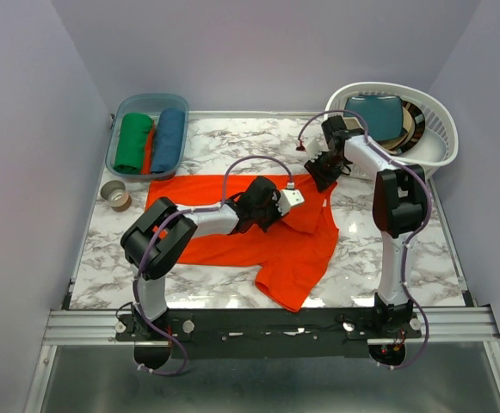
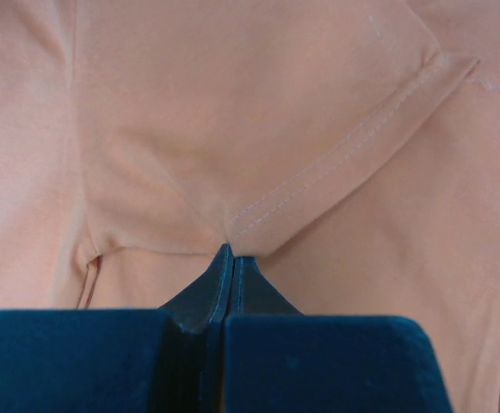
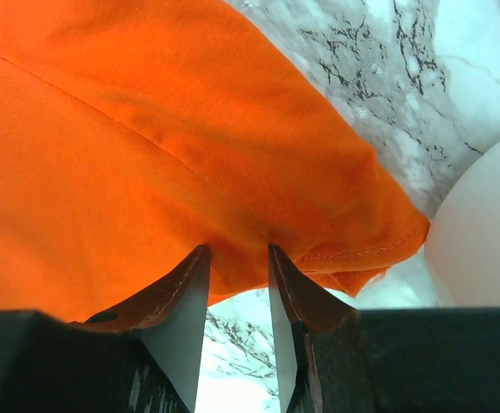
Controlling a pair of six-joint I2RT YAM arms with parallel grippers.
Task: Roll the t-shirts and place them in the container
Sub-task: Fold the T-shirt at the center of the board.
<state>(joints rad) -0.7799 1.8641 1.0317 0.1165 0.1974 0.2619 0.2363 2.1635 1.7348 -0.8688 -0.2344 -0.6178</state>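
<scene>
tape roll [image 1: 114, 195]: sitting at the far left of the desk [image 1: 206, 280], not in play.

bin [image 1: 112, 153]: holding a green roll [image 1: 133, 142] and a blue roll [image 1: 169, 138], probably finished shirts. an orange strip between them is too small to read.

shirt [image 1: 224, 245]: orange, lying spread across mid-desk, its right part rumpling toward the near edge.

left hand [image 2: 230, 258]: closed tight, pinching a stitched fold of the shirt near its middle.

right hand [image 3: 237, 251]: fingers standing half apart, with the shirt's far right edge lying across the tips, near the basket [image 1: 439, 153]. whether it is gripping cannot be told.

step: by the look of it, the arms are folding or straightening the shirt ahead of rolling, and no roll is yet showing in it.

next: calling for a pull that lays the pinched fold flat without dragging the whole shirt along.

hidden: the left arm is covering the shirt's centre. the collar is not showing clearly. the basket's contents are partly masked by its rim and the right arm.
</scene>
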